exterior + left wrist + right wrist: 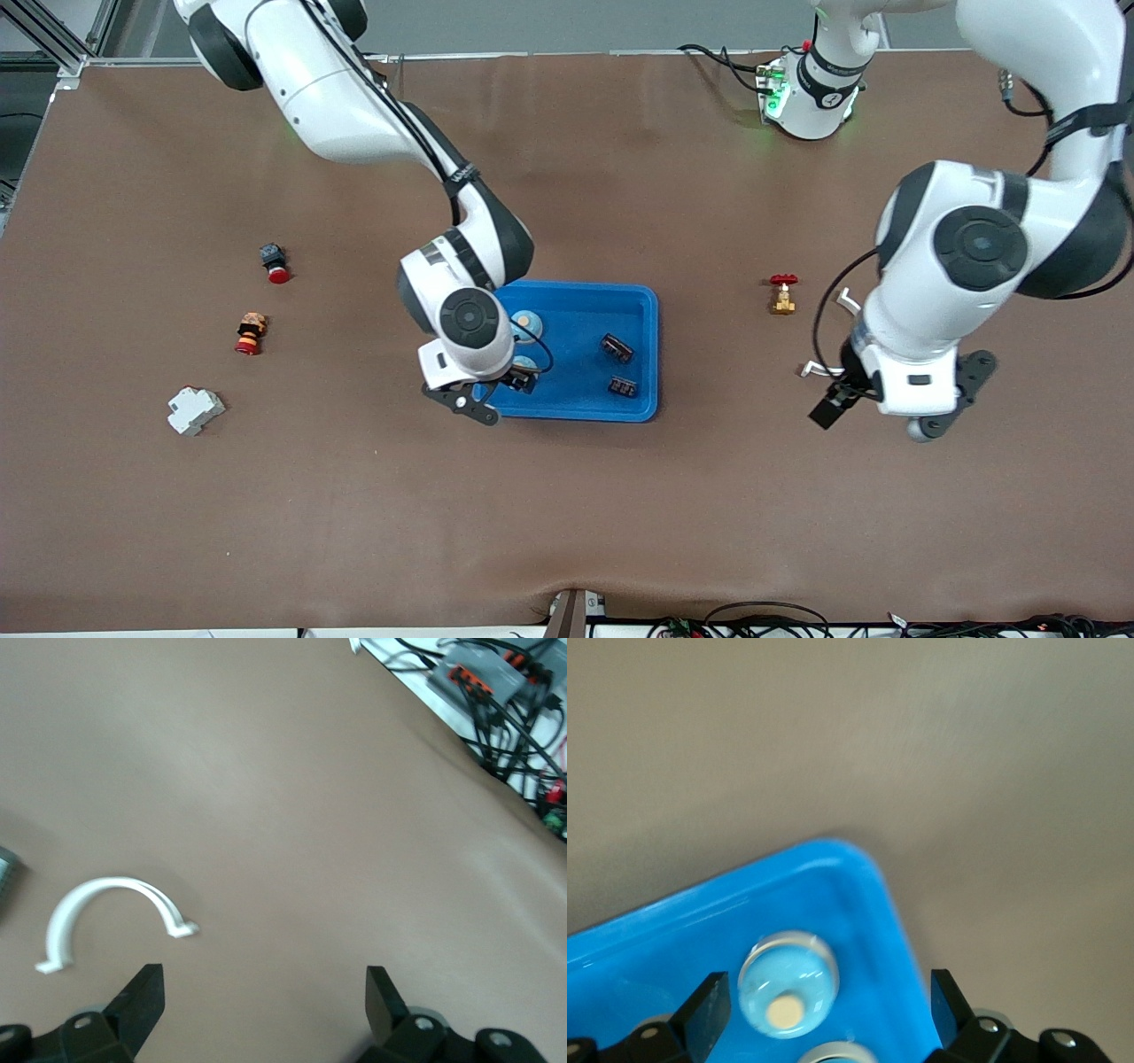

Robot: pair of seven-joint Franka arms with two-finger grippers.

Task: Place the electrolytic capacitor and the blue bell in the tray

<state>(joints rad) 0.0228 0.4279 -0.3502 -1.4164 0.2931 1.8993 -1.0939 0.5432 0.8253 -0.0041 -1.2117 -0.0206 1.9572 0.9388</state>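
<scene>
- The shallow bright blue rectangular plastic tray [638, 306] sits mid-table and serves as the landmark; inside it, at the end toward the right arm, lie two pale blue round bells [526, 324], and toward the left arm's end two small dark block-like parts [617, 347] that may be the capacitors, though they are too small to tell
- The right gripper [496, 390] hangs over the tray's corner nearest the front camera at the right arm's end, its fingers spread wide and empty in the right wrist view, with one bell [788, 983] directly between them
- Risk: if the right gripper drops lower here, a finger could strike the tray's raised rim [886, 904], which lies just beside the bell, and shove or tip the tray
- Risk: a sideways lift-out could knock a bell, since these round parts look likely to roll into the dark parts
- The left gripper [873, 403] waits over bare brown table well apart from the tray toward the left arm's end, fingers spread wide and holding nothing
- Risk: a white curved plastic clip [111, 917] lies just beside the left gripper; a careless descent could sweep it, or mistake it for a task part
- Risk: the brass valve with red handle [782, 295], between the tray and the left gripper, could be clipped if the left arm reaches for the tray
</scene>
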